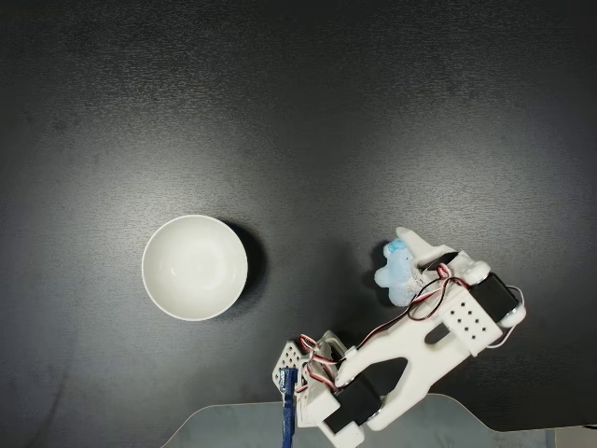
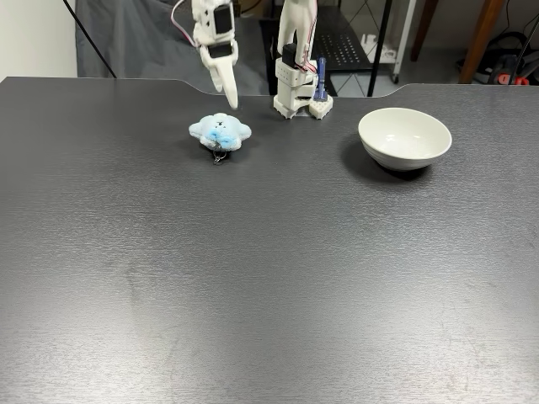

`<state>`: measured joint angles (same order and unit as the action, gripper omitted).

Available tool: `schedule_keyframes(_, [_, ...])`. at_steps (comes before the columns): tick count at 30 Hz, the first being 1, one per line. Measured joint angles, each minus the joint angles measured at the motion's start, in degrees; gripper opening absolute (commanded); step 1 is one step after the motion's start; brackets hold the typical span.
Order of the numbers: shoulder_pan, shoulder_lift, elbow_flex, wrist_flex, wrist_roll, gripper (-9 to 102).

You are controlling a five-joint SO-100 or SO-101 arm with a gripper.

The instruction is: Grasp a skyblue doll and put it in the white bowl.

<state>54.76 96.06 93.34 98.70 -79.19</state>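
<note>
hovering jaws (image 2: 228,94) above skyblue doll (image 2: 220,132), white bowl (image 2: 404,139) well apart.

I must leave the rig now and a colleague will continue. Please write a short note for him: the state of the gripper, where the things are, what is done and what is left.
Gripper: hangs just above and behind the blue bear, holding nothing; the pictures do not settle whether it is open or shut.
Blue bear: lies on the dark table, not grasped. In the top-down fixed view it is partly under the arm.
White bowl: upright and empty, well to the side of the bear, on the other side of the arm's base.
Done: approach to the bear.
Left: grasp it, carry it over, drop it in the bowl.
</note>
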Motion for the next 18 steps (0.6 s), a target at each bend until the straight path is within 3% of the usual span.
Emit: schedule_keyframes(18, [0.1,-8.8,0.0,-5.9,0.0,53])
